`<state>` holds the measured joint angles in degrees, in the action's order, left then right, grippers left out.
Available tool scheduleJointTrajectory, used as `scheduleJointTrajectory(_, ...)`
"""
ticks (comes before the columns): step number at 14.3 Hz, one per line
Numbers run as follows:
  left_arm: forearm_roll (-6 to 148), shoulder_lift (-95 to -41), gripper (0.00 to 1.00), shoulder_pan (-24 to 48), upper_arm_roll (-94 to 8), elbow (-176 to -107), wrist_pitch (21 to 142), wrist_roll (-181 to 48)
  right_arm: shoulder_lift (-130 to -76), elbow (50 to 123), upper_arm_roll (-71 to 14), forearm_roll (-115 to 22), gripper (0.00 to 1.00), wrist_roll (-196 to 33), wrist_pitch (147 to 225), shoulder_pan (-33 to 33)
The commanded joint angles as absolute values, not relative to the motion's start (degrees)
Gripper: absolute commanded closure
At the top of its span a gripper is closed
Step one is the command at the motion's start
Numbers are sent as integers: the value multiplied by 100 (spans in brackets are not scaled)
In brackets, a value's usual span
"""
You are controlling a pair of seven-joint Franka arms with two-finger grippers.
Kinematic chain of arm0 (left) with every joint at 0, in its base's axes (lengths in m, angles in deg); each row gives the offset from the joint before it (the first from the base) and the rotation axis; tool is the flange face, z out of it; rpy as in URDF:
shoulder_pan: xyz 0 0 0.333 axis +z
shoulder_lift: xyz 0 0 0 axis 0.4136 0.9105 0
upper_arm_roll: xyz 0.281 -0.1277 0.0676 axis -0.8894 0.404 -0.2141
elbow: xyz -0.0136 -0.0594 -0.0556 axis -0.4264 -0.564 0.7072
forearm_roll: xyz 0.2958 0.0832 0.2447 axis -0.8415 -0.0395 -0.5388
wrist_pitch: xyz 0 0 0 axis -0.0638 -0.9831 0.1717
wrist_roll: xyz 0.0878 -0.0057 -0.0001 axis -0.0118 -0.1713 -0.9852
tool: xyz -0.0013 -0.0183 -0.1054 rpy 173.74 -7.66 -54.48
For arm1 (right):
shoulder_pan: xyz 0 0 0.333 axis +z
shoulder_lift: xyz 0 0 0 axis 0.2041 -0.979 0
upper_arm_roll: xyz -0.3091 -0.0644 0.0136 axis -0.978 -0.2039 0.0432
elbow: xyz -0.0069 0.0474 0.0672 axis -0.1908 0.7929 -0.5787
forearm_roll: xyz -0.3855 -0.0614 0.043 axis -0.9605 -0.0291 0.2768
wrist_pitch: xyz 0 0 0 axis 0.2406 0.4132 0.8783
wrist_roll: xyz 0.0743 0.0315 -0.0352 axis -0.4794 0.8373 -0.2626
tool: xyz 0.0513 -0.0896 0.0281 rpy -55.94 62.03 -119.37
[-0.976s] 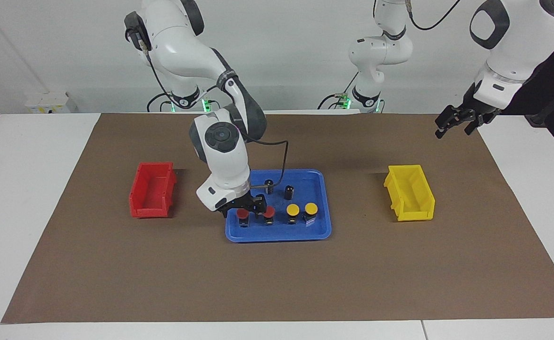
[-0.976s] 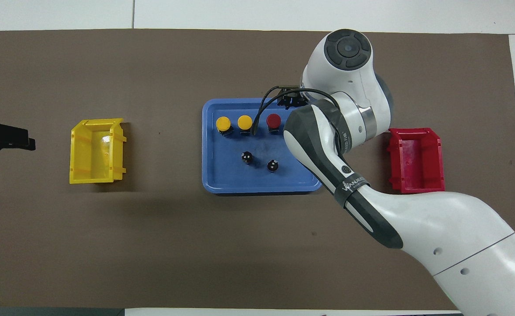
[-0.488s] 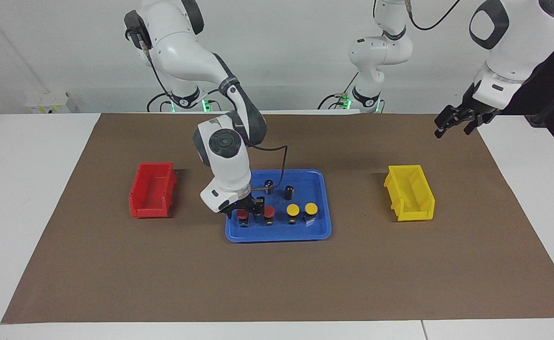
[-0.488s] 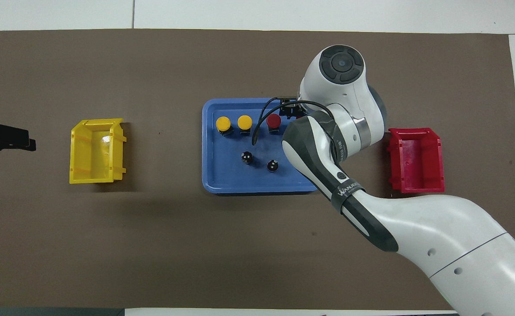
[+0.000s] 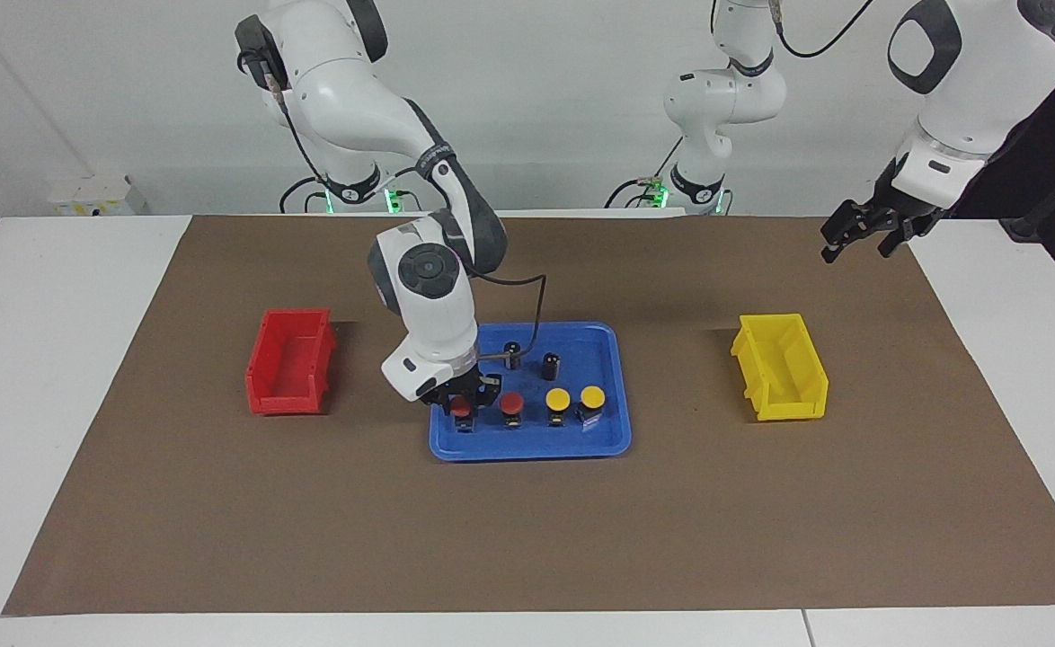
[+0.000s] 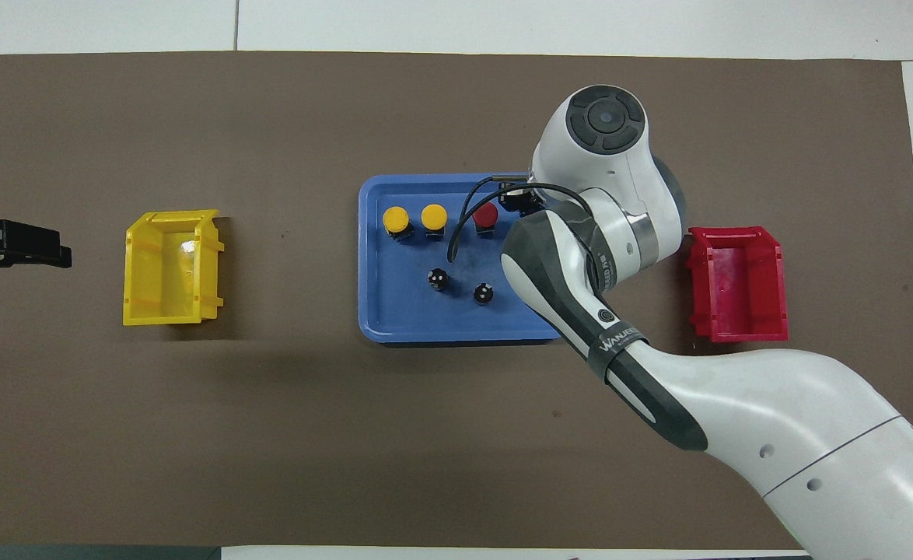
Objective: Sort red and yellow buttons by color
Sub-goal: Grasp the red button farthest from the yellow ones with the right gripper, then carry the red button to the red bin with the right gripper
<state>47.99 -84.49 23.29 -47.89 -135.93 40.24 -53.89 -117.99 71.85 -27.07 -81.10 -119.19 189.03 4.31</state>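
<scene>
Blue tray (image 5: 613, 377) sits mid-worktop on the brown mat (image 5: 527, 521). In the facing view four buttons stand in a row along the tray's 6 o'clock edge, the edge farthest from the robots. In order from the right arm's end: end red button (image 5: 462, 409), second red button (image 5: 511, 405), first yellow button (image 5: 558, 401), second yellow button (image 5: 592, 398). Each is upright on its black base. The two yellows stand just beside each other.

Two black cylinders (image 5: 551, 365) with silvery tops stand nearer the robots than the row, at about 12 o'clock from the yellow pair in the facing view.

Right tool (image 5: 463, 402) is down in the tray at the end red button, its fingers closing around the cap from both sides. The button's base is on the tray floor. In the overhead view the arm's wrist covers this button; only the second red button (image 6: 485, 215) shows there.

Left tool (image 5: 860, 232) hangs in the air over the mat's edge at the left arm's end, waiting, fingers released and holding nothing.

Red bin (image 5: 287, 361) lies toward the right arm's end of the worktop, at 9 o'clock from the tray in the facing view. Yellow bin (image 5: 781, 367) lies toward the left arm's end, at 3 o'clock. No buttons show in either bin.
</scene>
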Motion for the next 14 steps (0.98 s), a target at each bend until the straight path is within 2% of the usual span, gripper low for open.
scheduleJointTrajectory(1, 4753, -8537, 0, 2346, -4814, -13662, 3988, -5417, -11644, 7398, -2643, -8130, 69, -11917, 18989, 369)
scheduleJointTrajectory(3, 4753, -8537, 0, 2355, -4832, -13662, 3988, -5408, -11644, 7206, -2643, -8130, 84, -11917, 18771, 352)
scheduleJointTrajectory(6, 4753, -8537, 0, 2364, -4832, -13662, 3987, -5408, -11461, 6512, -2652, -8086, 86, -11436, 17823, 177)
scheduleJointTrajectory(10, 4753, -8537, 0, 2355, -4814, -13662, 4040, -5409, -10801, 6782, -2652, -8025, 86, -9987, 17285, -762)
scheduleJointTrajectory(14, 4753, -8537, 0, 2355, -4814, -13662, 3987, -5426, -10283, 7414, -2652, -8007, 86, -8764, 17011, -1720)
